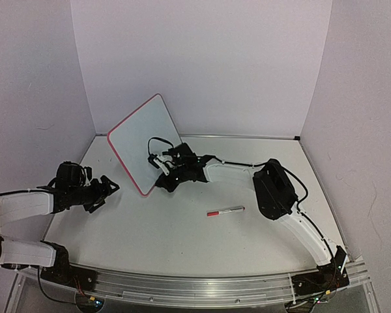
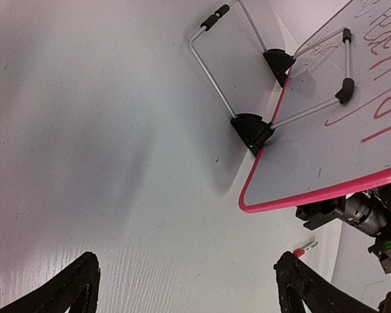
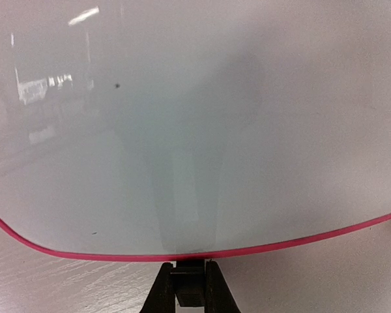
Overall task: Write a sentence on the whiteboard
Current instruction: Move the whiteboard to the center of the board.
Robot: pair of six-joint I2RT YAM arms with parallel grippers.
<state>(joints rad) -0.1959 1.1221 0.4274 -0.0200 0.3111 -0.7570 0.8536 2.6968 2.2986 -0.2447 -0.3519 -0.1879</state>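
board (image 1: pixel 140 140) stands tilted straight ahead of the right jaws, clenched at its lower rim, hold unclear; left jaws released, well apart to its left.

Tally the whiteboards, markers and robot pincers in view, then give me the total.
whiteboard: 1
marker: 1
pincers: 2, the left pincer and the right pincer
total: 4
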